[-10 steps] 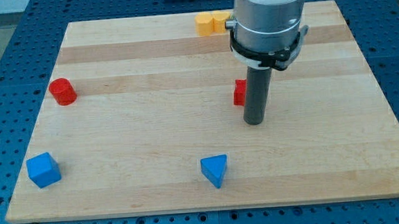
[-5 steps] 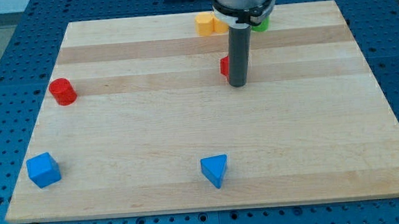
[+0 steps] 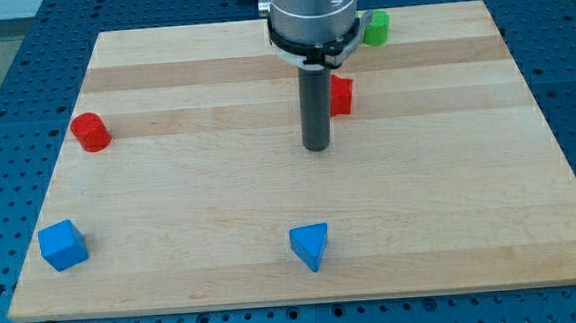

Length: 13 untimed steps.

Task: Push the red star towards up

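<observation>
The red star (image 3: 341, 95) lies on the wooden board (image 3: 450, 192) a little above the middle; its left part is hidden by the rod. My tip (image 3: 316, 147) rests on the board just to the lower left of the red star, close to it; contact cannot be made out.
A red cylinder (image 3: 91, 131) sits at the view's left. A blue cube (image 3: 63, 244) is at the bottom left and a blue triangular block (image 3: 310, 245) at the bottom middle. A green block (image 3: 376, 27) stands near the top edge. The arm's body hides the yellow blocks.
The red star has slid up the board from near the middle. My tip then pulled back down and to the left, so the star now shows on the rod's right.
</observation>
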### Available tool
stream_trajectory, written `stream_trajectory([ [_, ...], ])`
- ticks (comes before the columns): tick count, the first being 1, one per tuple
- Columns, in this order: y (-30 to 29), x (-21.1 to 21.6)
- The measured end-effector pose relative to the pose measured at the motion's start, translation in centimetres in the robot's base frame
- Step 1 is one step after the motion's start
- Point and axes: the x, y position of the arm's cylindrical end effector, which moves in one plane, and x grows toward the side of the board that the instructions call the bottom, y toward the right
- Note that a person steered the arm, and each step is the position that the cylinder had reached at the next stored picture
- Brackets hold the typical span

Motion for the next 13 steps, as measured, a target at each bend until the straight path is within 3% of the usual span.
stream_trajectory([
  [3, 2.9, -5.6],
  [5, 5.0, -5.5],
  [7, 4.9, 1.0],
  [8, 7.9, 1.9],
  [11, 10.7, 1.4],
  [13, 10.7, -1.7],
])
